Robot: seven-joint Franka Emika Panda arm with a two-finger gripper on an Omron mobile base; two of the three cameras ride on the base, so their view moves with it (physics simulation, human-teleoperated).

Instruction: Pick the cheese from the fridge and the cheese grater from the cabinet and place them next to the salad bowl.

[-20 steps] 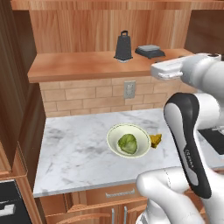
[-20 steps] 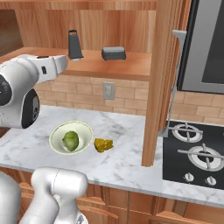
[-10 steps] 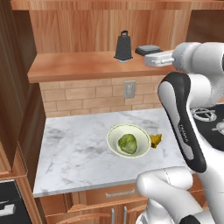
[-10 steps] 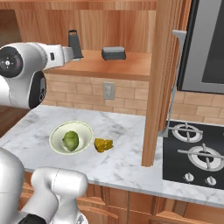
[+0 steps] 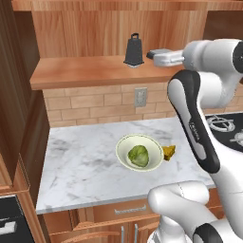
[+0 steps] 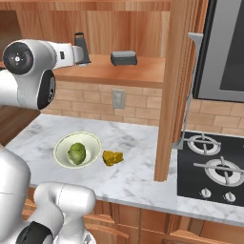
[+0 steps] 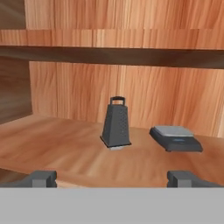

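Observation:
The dark grey cheese grater [image 7: 116,122] stands upright on the brown cabinet shelf [image 7: 65,153], straight ahead of my gripper [image 7: 113,179]. The jaws are wide open with nothing between them, a short way in front of the grater. In the left base view the gripper [image 5: 152,56] reaches in at shelf height just right of the grater [image 5: 134,50]. The yellow-orange cheese [image 5: 168,152] lies on the marble counter, touching the right side of the salad bowl [image 5: 122,148], which holds a green lettuce head [image 5: 138,155]. The fridge is out of view.
A flat dark scale [image 7: 175,138] sits on the shelf right of the grater. An upper shelf board [image 7: 113,56] runs overhead. A wooden side panel [image 6: 171,86] and a gas hob [image 6: 214,167] lie to the right, with a wall outlet [image 5: 140,96] below the shelf.
The hand has risen and swung toward the grater, from in front of the shelf edge up to shelf level. The jaws stayed open. Bowl, cheese and grater have not moved.

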